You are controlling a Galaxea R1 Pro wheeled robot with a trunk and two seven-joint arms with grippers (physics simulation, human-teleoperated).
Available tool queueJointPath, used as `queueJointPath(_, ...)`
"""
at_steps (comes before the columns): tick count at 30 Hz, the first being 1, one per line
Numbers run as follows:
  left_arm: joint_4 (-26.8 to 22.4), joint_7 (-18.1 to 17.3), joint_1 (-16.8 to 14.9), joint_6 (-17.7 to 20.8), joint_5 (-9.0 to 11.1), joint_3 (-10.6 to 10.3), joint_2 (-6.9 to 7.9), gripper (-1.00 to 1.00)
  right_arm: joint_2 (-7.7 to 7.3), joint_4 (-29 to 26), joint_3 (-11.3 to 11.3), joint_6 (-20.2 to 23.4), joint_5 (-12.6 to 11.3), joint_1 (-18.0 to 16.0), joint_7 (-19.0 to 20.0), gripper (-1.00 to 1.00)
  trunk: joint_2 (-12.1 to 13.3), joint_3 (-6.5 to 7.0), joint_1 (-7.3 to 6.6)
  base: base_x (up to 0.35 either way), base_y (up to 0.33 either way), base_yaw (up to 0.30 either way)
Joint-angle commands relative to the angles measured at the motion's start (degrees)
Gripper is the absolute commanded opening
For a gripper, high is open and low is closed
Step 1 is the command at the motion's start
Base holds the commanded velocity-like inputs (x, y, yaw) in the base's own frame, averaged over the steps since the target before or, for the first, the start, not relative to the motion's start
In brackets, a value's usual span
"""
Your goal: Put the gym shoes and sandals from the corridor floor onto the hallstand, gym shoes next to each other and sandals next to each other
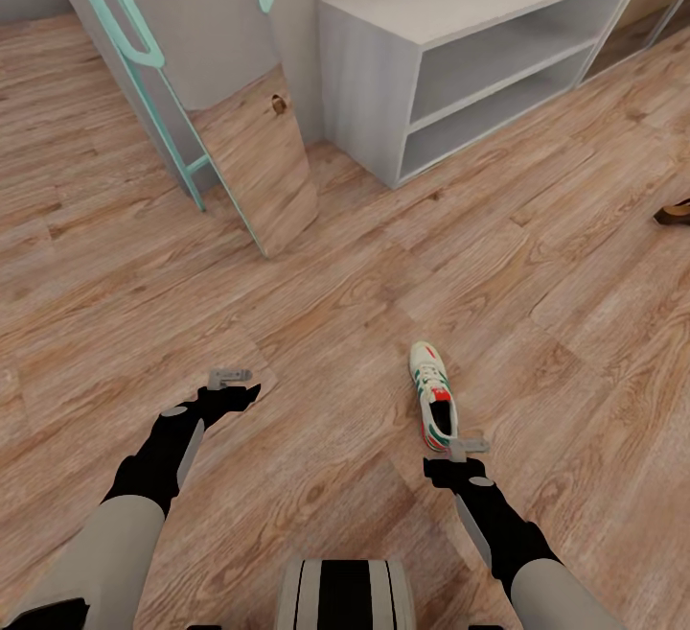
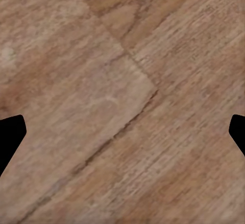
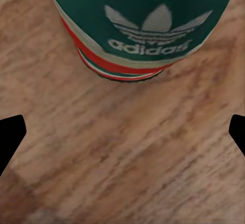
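Head view: one gym shoe (image 1: 433,404) lies on the corridor floor (image 1: 316,323), toe toward 12 o'clock, heel just ahead of the right gripper (image 1: 470,445). Right wrist view: green heel tab close, jaws wide, nothing held. Left gripper (image 1: 231,376) at 9 o'clock of the shoe, jaws wide over bare planks. Hallstand (image 1: 460,45) stands at 12 o'clock, shelves bare. Sandal (image 1: 675,212) at 2 o'clock, cut by the frame edge

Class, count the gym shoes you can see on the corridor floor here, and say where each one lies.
1. A gym shoe lies just ahead of the right gripper. Its partner may be outside these pictures.
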Motion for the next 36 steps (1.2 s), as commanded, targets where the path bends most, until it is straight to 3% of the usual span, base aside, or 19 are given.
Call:
queueJointPath(1,-0.1,-0.5,0.0,0.2,-0.6,0.3,-0.04,1.0,0.02,-0.1,0.0,0.4,0.2,0.0,-0.1,1.0,0.0,-0.04,-0.01,0.0,0.0,0.0)
queueJointPath(36,-0.1,-0.5,0.0,0.0,-0.6,0.3,-0.03,1.0,0.02,-0.1,0.0,0.4,0.2,0.0,-0.1,1.0,0.0,-0.04,-0.01,0.063,0.0,0.0)
